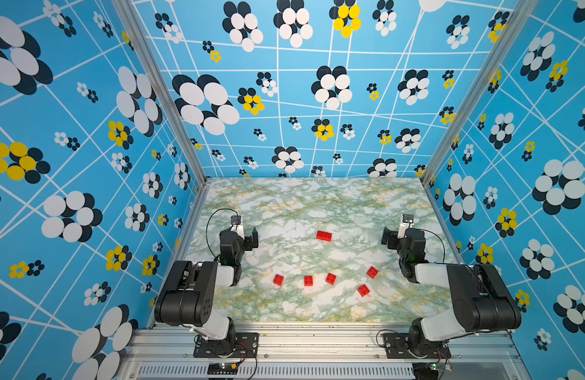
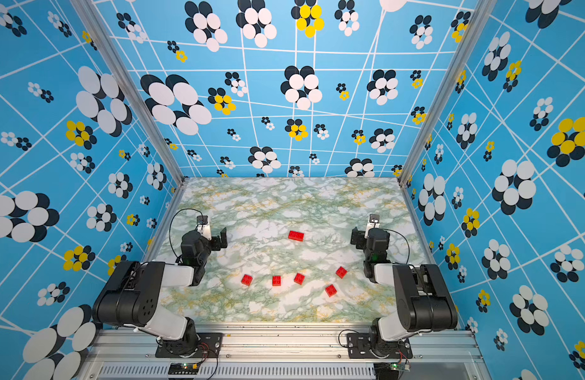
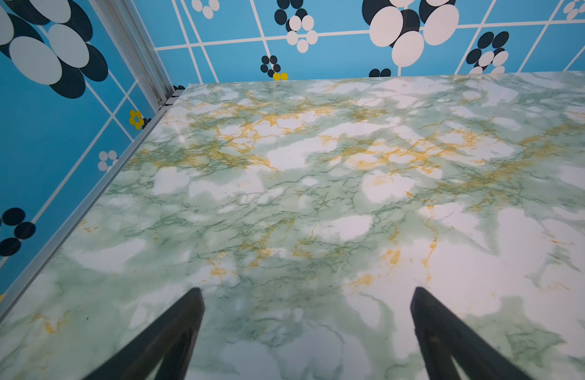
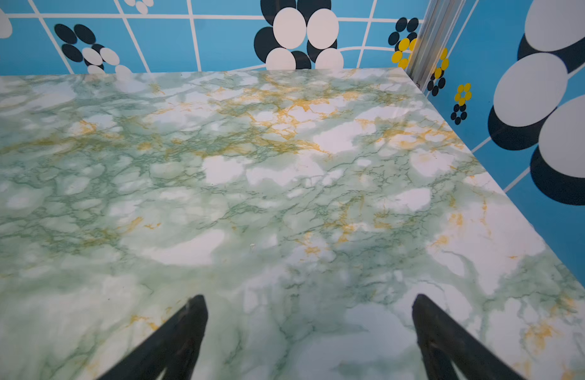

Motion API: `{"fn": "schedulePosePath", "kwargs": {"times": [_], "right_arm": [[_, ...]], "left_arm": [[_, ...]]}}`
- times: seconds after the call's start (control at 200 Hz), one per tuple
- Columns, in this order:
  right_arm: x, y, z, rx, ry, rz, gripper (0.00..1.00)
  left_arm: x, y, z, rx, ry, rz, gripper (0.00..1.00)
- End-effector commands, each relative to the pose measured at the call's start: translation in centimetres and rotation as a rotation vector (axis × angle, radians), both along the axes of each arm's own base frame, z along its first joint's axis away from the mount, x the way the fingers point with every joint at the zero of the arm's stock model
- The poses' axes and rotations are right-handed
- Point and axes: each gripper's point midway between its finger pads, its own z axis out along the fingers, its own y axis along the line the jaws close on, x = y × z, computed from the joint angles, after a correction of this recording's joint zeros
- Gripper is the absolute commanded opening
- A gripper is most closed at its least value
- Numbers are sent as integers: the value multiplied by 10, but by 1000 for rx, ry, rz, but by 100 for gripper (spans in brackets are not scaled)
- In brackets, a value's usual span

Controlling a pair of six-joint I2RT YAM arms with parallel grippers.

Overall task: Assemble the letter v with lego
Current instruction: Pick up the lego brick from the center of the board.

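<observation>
**Room.** Enclosure with three walls (image 1: 317, 98), papered bright blue with white crossing lines and flower clusters of black, white and yellow ovals. Aluminium frame posts (image 1: 162, 92) stand at the two far corners, at 11 and 1 o'clock of the desk.

**Surface.** Desk (image 1: 317, 197), glossy marble print: pale white patches, green veining, ochre streaks, denser toward 12 o'clock. A ribbed metal rail (image 1: 317, 339) runs along the 6 o'clock edge and carries both arm bases.

**Lego, six red studded pieces, all flat on the desk, studs up, each apart from the others (both top views).**
- Long brick (image 1: 324, 235): near the desk centre, long side running 9 to 3 o'clock.
- Short brick 1 (image 1: 278, 279): between 7 and 8 o'clock of the long brick.
- Short brick 2 (image 1: 308, 280): between 6 and 7 o'clock of it.
- Short brick 3 (image 1: 331, 278): at 6 o'clock of it, slightly turned.
- Short brick 4 (image 1: 372, 272): at 4 o'clock of it, turned cornerwise.
- Short brick 5 (image 1: 363, 290): at 5 o'clock of it, nearest the rail.

**Arms.**
- Left arm (image 1: 185, 296): folded at the 9 o'clock edge. Left tool (image 3: 306, 289): black fingers spread wide apart, only bare desk between them, well apart from every brick.
- Right arm (image 1: 475, 296): folded at the 3 o'clock edge. Right tool (image 4: 309, 296): fingers likewise wide apart over bare desk, holding nothing.
</observation>
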Motion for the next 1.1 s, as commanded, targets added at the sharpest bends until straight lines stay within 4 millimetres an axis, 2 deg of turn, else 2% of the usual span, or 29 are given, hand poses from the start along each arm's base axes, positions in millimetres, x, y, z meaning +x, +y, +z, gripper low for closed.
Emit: {"fn": "schedulePosePath", "kwargs": {"times": [0.0, 0.64, 0.71, 0.75, 0.825, 0.944, 0.964, 1.019, 1.094], "right_arm": [[3, 2, 5, 19, -21, 5, 99], [3, 2, 4, 29, -18, 9, 99], [6, 1, 11, 22, -12, 5, 99], [9, 0, 23, 6, -8, -15, 99], [6, -3, 42, 12, 125, -67, 99], [-6, 6, 62, 17, 286, -122, 99], [-9, 20, 65, -2, 316, -99, 99], [-19, 35, 65, -14, 404, -84, 99], [-35, 62, 60, 36, 541, -58, 97]], "left_arm": [[3, -1, 6, -3, -22, 3, 99], [5, 0, 5, -18, -11, -5, 99], [4, 4, 8, -12, -6, 25, 100], [6, 9, 17, -11, 16, 53, 99], [9, 18, 36, -10, 56, 108, 99], [9, 15, 76, -40, 43, 151, 100], [8, 13, 82, -41, 49, 159, 100], [5, 4, 99, -25, 58, 183, 100], [-4, -12, 106, -13, 127, 210, 100]]}}
